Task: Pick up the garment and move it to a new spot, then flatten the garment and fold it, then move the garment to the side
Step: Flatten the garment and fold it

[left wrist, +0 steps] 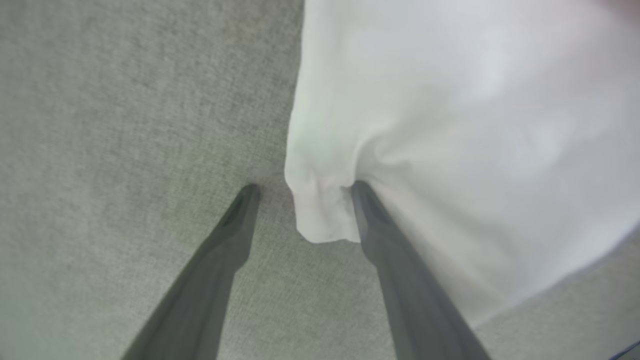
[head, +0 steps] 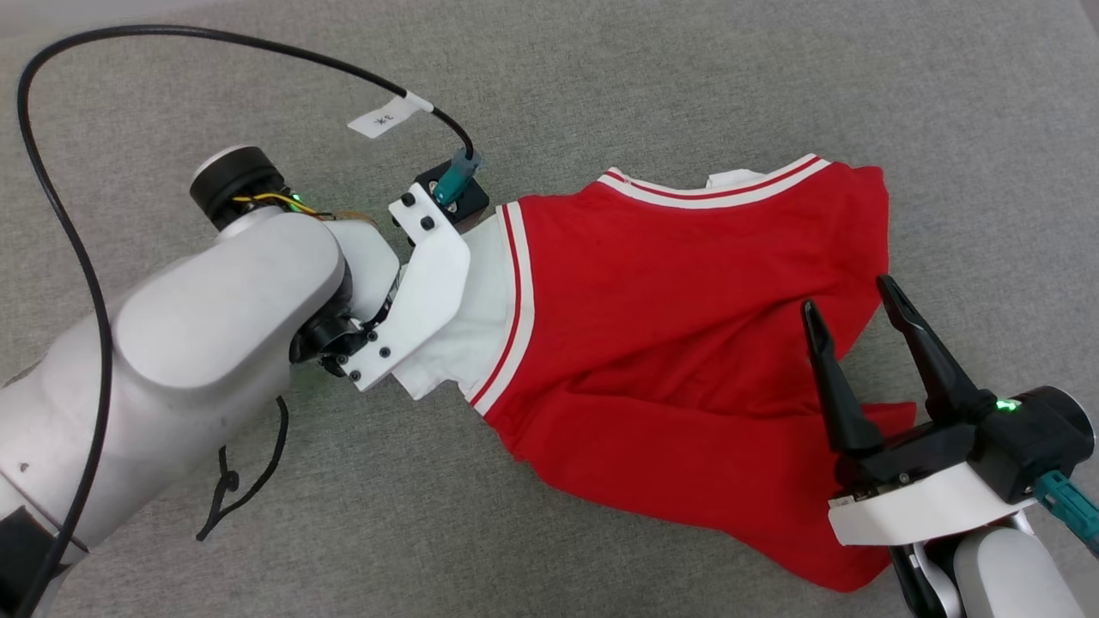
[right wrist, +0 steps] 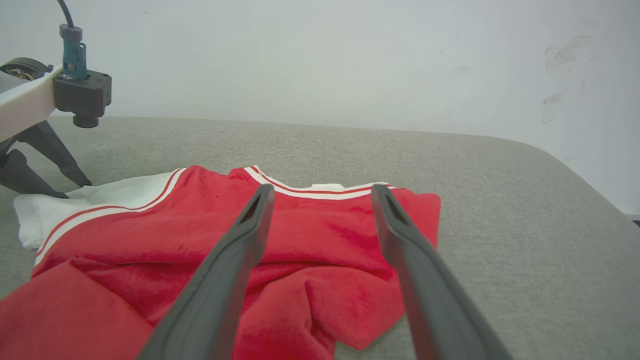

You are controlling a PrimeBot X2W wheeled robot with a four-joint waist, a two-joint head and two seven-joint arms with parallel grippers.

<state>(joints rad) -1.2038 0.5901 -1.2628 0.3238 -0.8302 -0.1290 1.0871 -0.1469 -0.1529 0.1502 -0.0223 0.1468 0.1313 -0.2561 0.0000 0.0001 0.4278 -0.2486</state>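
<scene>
The garment, a red T-shirt with white sleeves and striped trim, lies crumpled on the grey cloth surface. My left wrist hangs over its white sleeve. In the left wrist view my left gripper is open, fingertips down at the surface. The sleeve's corner sits between the fingers, and the right-hand finger presses into the white cloth. My right gripper is open just above the red body's right part, holding nothing. In the right wrist view it points over the garment toward the collar.
A black cable with a white tag loops over the left arm. In the right wrist view a pale wall rises behind the surface, whose rounded edge falls away at the right. My left gripper stands on the sleeve there.
</scene>
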